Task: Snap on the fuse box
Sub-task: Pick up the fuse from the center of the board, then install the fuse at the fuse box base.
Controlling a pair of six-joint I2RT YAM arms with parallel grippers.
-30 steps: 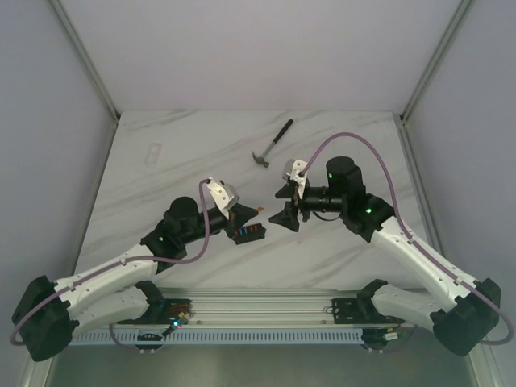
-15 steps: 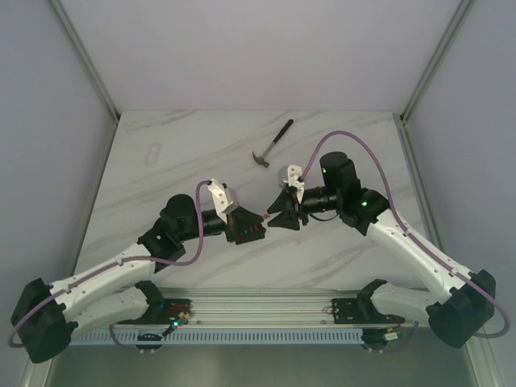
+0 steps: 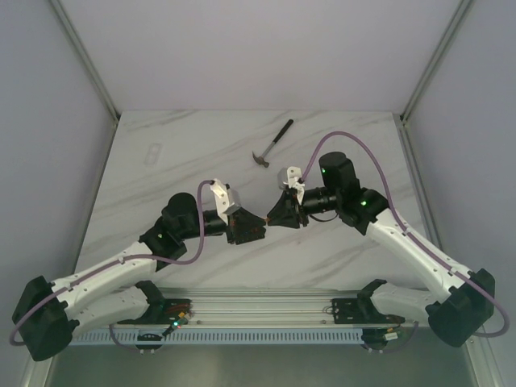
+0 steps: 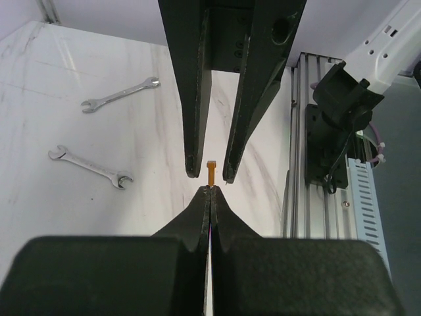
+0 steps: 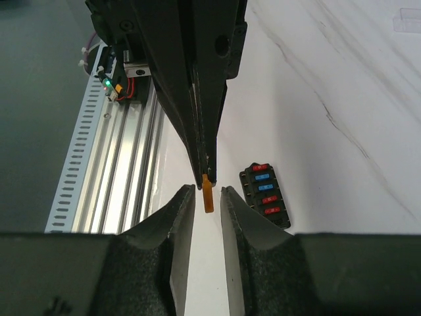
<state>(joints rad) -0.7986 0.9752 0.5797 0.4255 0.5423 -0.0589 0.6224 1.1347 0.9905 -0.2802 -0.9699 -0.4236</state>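
Observation:
My left gripper is shut on a tiny orange fuse, held above the table; it also shows in the top view. My right gripper is open, and its two fingers stand either side of that fuse without touching it; it also shows in the top view. The fuse box, black with red and blue fuses, lies on the table just left of the right gripper's fingers. In the top view the fuse box is mostly hidden under the left gripper.
Two silver wrenches lie on the far part of the marble table but don't show in the top view. A clear plastic lid lies at the far left. The aluminium rail runs along the near edge.
Both grippers have closed in on each other. The right gripper's open fingers now straddle the orange fuse held by the left gripper.

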